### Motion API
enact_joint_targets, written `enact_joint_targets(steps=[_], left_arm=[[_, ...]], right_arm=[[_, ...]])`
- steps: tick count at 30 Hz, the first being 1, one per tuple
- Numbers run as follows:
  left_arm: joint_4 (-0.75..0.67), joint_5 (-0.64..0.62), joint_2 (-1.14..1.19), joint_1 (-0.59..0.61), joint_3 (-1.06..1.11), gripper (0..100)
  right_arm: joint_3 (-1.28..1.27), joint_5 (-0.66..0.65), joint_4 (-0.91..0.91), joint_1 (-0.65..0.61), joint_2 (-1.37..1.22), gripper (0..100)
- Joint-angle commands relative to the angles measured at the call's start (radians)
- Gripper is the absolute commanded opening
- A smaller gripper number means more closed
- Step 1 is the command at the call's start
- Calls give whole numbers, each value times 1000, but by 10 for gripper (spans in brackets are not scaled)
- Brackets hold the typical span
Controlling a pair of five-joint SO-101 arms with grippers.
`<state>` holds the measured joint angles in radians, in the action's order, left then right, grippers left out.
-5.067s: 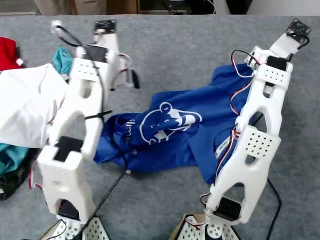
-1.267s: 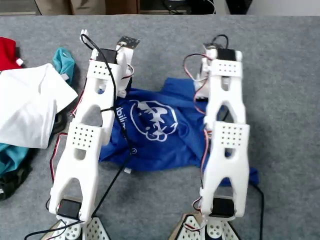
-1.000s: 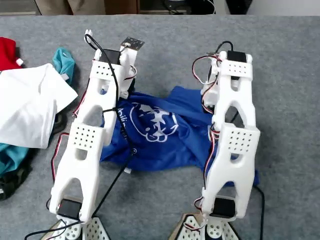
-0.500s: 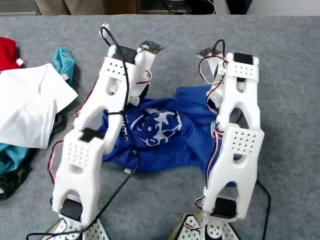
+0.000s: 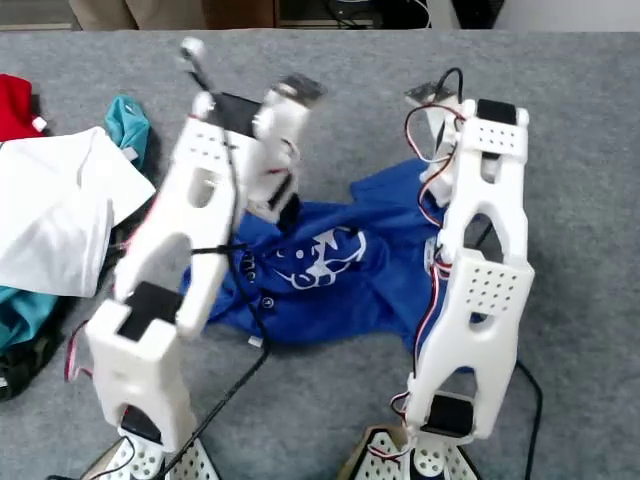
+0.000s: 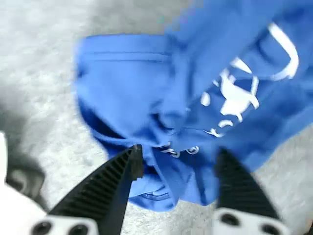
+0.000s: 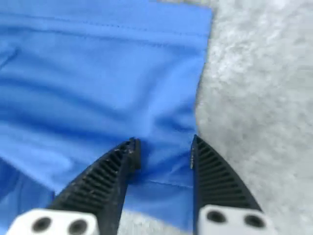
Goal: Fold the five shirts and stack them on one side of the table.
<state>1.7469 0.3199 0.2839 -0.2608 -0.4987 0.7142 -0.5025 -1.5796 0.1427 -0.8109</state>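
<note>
While the blue shirt (image 5: pixel 320 265) lies crumpled on the grey table (image 5: pixel 585 150) | left gripper (image 6: pixel 179 154) spread wide over its print | right gripper (image 7: pixel 164 143) narrower, parted over its hem

A grey, felt-covered desk (image 5: pixel 340 90) carries a crumpled blue shirt (image 5: pixel 330 275) with a white print near its middle. Well to the left of the blue shirt lies a white shirt (image 5: pixel 50 215). A teal shirt (image 5: pixel 125 120) and a red shirt (image 5: pixel 15 105) lie beyond the white one, and a dark garment (image 5: pixel 20 365) lies nearer than it.
</note>
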Motion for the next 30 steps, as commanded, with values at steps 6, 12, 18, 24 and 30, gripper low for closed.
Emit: enact_joint_targets(steps=[6,12,18,24,30], left_arm=[[-18,-40,-137,147,-55,322],[-106,-241,42,203,-175,325],[-106,-298,275,218,-361,326],[-17,-293,406,210,-535,326],[-11,-293,447,216,-578,326]], right_arm=[[1,14,23,-67,297,189],[27,84,232,-81,153,191],[134,140,261,-76,-54,191],[384,190,230,-90,-263,191],[601,199,137,-94,-427,191]])
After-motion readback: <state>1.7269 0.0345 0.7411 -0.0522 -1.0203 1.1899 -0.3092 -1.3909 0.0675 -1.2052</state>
